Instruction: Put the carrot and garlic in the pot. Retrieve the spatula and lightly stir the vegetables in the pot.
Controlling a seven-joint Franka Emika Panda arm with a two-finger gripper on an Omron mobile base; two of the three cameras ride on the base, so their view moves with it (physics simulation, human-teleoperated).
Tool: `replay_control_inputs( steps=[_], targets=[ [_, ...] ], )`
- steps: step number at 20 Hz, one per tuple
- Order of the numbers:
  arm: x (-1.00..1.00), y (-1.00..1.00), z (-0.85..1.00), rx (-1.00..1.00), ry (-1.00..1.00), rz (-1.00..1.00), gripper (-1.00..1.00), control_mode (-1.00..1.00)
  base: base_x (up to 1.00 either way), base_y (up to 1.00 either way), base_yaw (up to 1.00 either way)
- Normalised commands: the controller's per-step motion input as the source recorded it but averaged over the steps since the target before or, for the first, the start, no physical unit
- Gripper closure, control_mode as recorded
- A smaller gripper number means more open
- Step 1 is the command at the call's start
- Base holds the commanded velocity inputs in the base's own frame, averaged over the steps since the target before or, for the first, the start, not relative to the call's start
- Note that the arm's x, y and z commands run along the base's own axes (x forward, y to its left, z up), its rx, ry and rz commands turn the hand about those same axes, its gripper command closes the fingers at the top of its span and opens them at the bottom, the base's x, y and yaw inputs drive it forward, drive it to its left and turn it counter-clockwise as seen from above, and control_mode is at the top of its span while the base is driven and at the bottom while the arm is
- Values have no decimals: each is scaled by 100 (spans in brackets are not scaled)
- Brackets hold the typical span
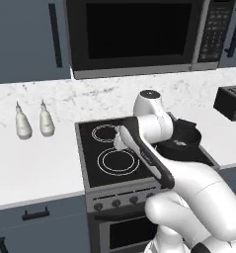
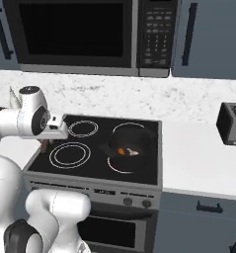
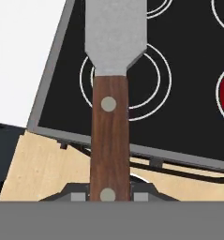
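Note:
My gripper [image 3: 108,197] is shut on the spatula [image 3: 109,136], clamping the low end of its reddish-brown handle. The silver-grey blade points away over the left rings of the stove [image 3: 179,117]. In the right base view the hand [image 2: 54,129] hangs over the stove's front left corner, and a bit of the spatula's brown handle [image 2: 43,144] shows below it. The black pot [image 2: 139,132] stands on the front right ring, well right of the hand. Inside it lie the orange carrot [image 2: 121,151] and the pale garlic [image 2: 133,152]. In the left base view my arm partly covers the pot [image 1: 188,133].
Two white bottles [image 1: 23,123] [image 1: 46,121] stand on the counter left of the stove. A black toaster [image 2: 231,123] sits on the right counter. A microwave [image 2: 90,34] hangs above the stove. Wooden floor [image 3: 43,168] shows below the stove front.

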Motion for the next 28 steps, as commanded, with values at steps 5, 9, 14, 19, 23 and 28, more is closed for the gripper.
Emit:
replay_control_inputs(
  steps=[5, 9, 14, 19, 23, 28],
  targets=[
    [0, 0, 0, 0, 0, 0, 100, 100, 0, -91, 0],
    [0, 0, 0, 0, 0, 0, 100, 100, 3, -66, 0],
    [0, 0, 0, 0, 0, 0, 100, 100, 36, -30, 2],
    [0, 0, 0, 0, 0, 0, 100, 100, 33, -35, 7],
    [0, 0, 0, 0, 0, 0, 100, 100, 0, -49, 8],
    [0, 0, 0, 0, 0, 0, 100, 100, 9, -21, 7]
  ],
)
